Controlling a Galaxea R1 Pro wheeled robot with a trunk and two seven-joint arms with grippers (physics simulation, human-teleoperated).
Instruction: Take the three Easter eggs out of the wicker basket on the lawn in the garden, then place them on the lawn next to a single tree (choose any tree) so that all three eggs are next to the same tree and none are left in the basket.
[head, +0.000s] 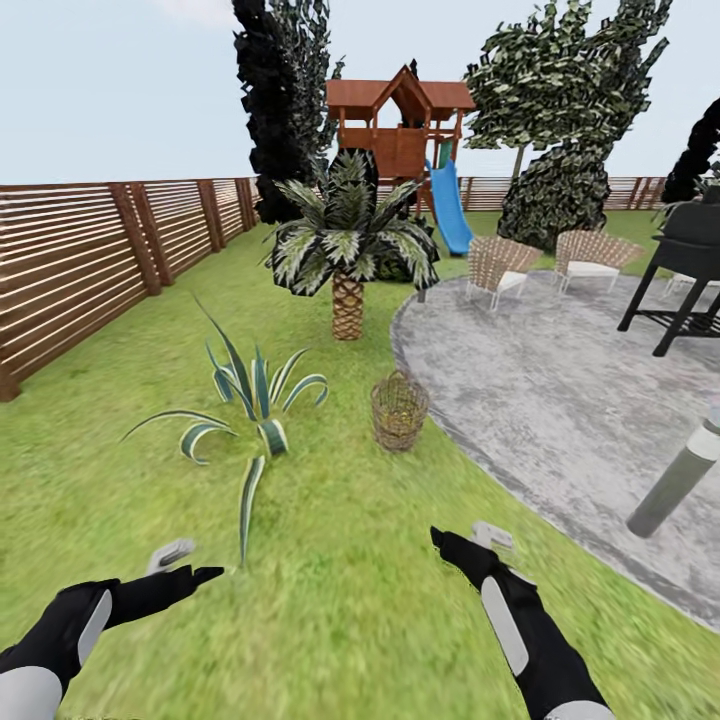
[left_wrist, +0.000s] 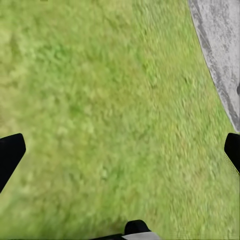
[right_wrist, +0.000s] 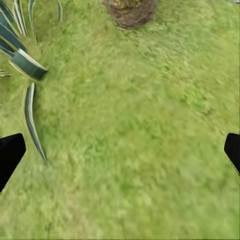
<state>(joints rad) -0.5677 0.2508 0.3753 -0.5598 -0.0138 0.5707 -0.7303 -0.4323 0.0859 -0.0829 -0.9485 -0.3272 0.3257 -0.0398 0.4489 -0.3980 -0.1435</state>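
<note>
The wicker basket (head: 399, 411) stands upright on the lawn (head: 340, 600), near the curved edge of the paving and well ahead of both arms. I cannot make out the Easter eggs through its weave. The right wrist view has the basket (right_wrist: 130, 11) far beyond the fingers, with a blurred yellowish patch at its rim. My left gripper (head: 190, 563) (left_wrist: 120, 155) hangs open and empty over bare grass. Over grass too, my right gripper (head: 465, 536) (right_wrist: 120, 155) is open and empty. A tree (head: 560, 100) with a pale slim trunk stands far back right.
A spiky striped agave (head: 250, 400) grows left of the basket, a small palm (head: 347, 290) behind it. Grey paving (head: 560, 400) with wicker chairs (head: 497, 265), a black grill (head: 685, 250) and a bollard lamp (head: 680, 480) lies right. A slatted fence (head: 70, 270) runs along the left.
</note>
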